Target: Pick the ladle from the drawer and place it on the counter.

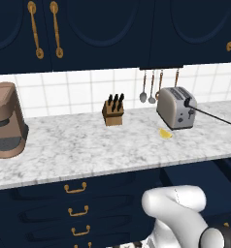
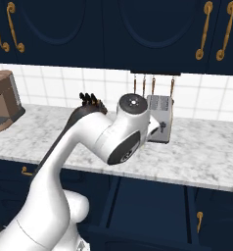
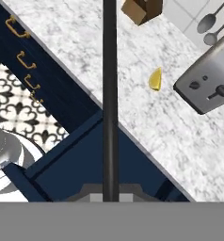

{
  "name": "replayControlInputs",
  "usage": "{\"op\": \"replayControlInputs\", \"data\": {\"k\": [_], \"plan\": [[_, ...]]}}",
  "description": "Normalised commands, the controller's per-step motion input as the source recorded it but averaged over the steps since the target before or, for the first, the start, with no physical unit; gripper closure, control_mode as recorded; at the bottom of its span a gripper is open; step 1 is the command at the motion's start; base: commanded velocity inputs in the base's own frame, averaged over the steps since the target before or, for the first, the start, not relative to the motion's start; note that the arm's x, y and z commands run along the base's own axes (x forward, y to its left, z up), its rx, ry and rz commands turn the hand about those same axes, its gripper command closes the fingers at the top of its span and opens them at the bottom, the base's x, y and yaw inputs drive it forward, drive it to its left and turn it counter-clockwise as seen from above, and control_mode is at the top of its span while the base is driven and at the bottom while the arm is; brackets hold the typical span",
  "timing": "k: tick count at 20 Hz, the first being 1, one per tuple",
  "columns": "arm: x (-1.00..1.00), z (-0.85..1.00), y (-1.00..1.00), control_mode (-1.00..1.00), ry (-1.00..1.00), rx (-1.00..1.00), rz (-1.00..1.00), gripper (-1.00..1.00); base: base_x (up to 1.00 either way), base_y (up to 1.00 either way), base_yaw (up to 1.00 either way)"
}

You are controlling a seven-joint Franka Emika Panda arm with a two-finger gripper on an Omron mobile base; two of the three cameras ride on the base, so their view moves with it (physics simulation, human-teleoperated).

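My gripper (image 3: 110,194) is shut on the ladle's (image 3: 110,94) slim black handle, which runs straight up the hand view, out over the white marble counter (image 3: 170,132). In the left base view the ladle (image 1: 209,115) is a thin black line slanting from the right edge up to its small bowl in front of the toaster (image 1: 175,107). The gripper hangs over the open navy drawer (image 3: 81,172), whose inside looks bare. That drawer (image 2: 152,206) stands pulled out under the counter's edge.
On the counter (image 1: 88,145) stand a brown coffee machine (image 1: 8,121), a knife block (image 1: 113,111), the toaster (image 3: 208,80) and a small yellow wedge (image 3: 155,79). Spoons (image 1: 147,89) hang on the tiled wall. Narrow drawers with brass pulls (image 1: 78,210) sit to the left.
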Motion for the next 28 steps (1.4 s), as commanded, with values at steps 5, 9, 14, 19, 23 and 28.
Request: {"op": "replayControlInputs", "data": {"k": [5, 9, 14, 19, 23, 28], "plan": [[0.68, -0.37, 0.88, -1.00, 0.00, -0.03, 0.00, 1.00, 0.00, 0.00, 0.00], [0.72, -0.54, 0.22, -1.00, 0.01, 0.00, 0.08, 1.00, 0.00, 0.00, 0.00], [0.77, -0.66, 0.17, -1.00, 0.08, 0.00, 0.10, 1.00, 0.00, 0.00, 0.00], [0.72, -0.50, 0.19, -1.00, 0.13, 0.00, 0.06, 1.00, 0.00, 0.00, 0.00], [0.47, -0.34, 0.18, -1.00, 0.15, 0.00, 0.00, 1.00, 0.00, 0.00, 0.00], [0.56, -0.47, 0.05, -1.00, 0.06, 0.00, 0.02, 1.00, 0.00, 0.00, 0.00]]}}
